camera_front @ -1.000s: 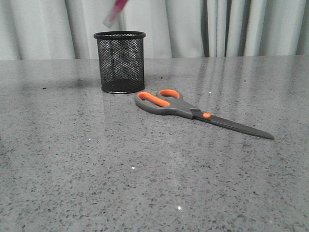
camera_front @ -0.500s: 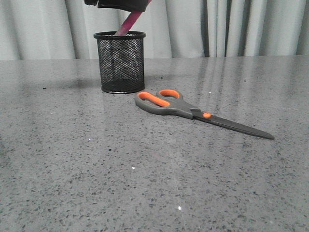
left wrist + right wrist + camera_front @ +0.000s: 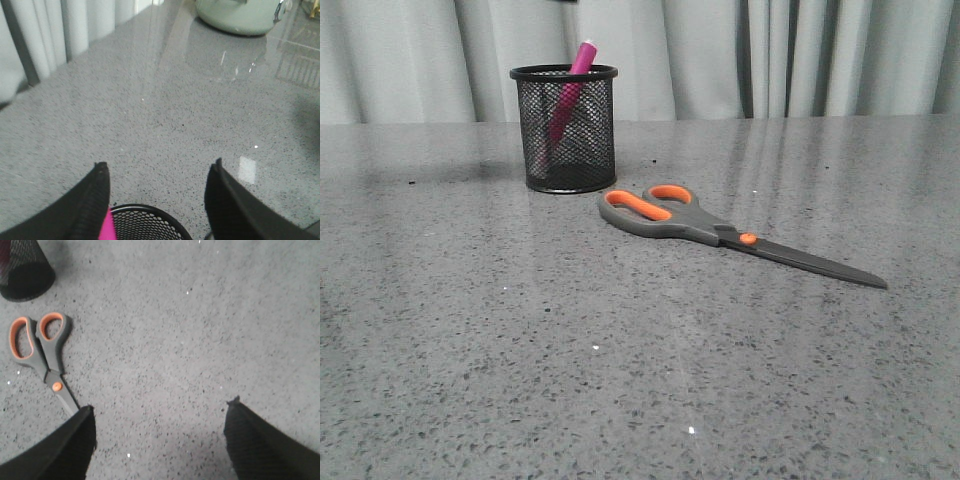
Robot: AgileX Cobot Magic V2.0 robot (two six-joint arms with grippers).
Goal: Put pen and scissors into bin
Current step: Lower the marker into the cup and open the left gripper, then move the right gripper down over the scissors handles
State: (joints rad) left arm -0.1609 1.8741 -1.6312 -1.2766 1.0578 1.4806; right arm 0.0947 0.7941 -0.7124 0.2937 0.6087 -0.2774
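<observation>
The magenta pen (image 3: 563, 103) stands tilted inside the black mesh bin (image 3: 566, 130), its top sticking above the rim. The scissors (image 3: 700, 226) lie flat on the table to the right of the bin, handles toward it, blades pointing right and nearer. In the left wrist view my left gripper (image 3: 157, 172) is open and empty above the bin (image 3: 150, 225), with the pen (image 3: 106, 227) by one finger. In the right wrist view my right gripper (image 3: 160, 412) is open and empty above the table; the scissors (image 3: 42, 352) and the bin (image 3: 25, 270) lie beside it. Neither gripper shows in the front view.
The grey speckled table (image 3: 620, 380) runs to pale curtains (image 3: 770, 55) at the back. A pale green rounded object (image 3: 237, 15) stands on the table in the left wrist view.
The pen was held above the bin, went down into it, and now stands in it released. The left gripper has risen out of the front view. The bin shifted slightly left.
</observation>
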